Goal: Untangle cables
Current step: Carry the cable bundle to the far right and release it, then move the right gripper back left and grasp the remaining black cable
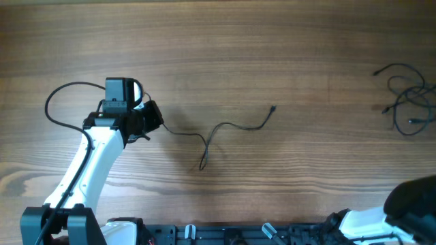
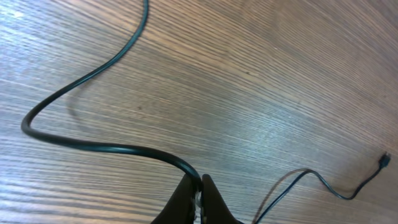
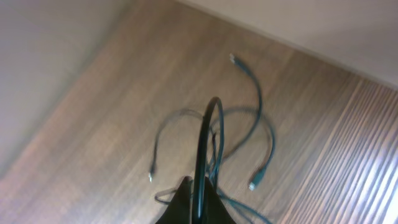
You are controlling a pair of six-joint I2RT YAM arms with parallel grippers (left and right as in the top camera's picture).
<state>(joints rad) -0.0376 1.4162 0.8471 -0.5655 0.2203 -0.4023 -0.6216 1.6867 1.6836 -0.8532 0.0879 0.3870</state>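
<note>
Left end effector pinching cable on wood-grain table; right end effector state unclear.

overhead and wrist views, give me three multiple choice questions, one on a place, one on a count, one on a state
1. Where in the overhead view is the tangled pile of cables?
A. far right edge
B. centre
C. beside the left arm's base

2. How many cables lie stretched out alone at mid-table?
A. one
B. three
C. none

3. The left gripper is:
A. open over bare wood
B. shut on the single cable
C. holding a white plug

Answers:
1 A, the pile sits against the right border.
2 A, one cord runs from the left gripper toward the centre.
3 B, the left wrist view shows the fingers closed with the cord between them.
</note>
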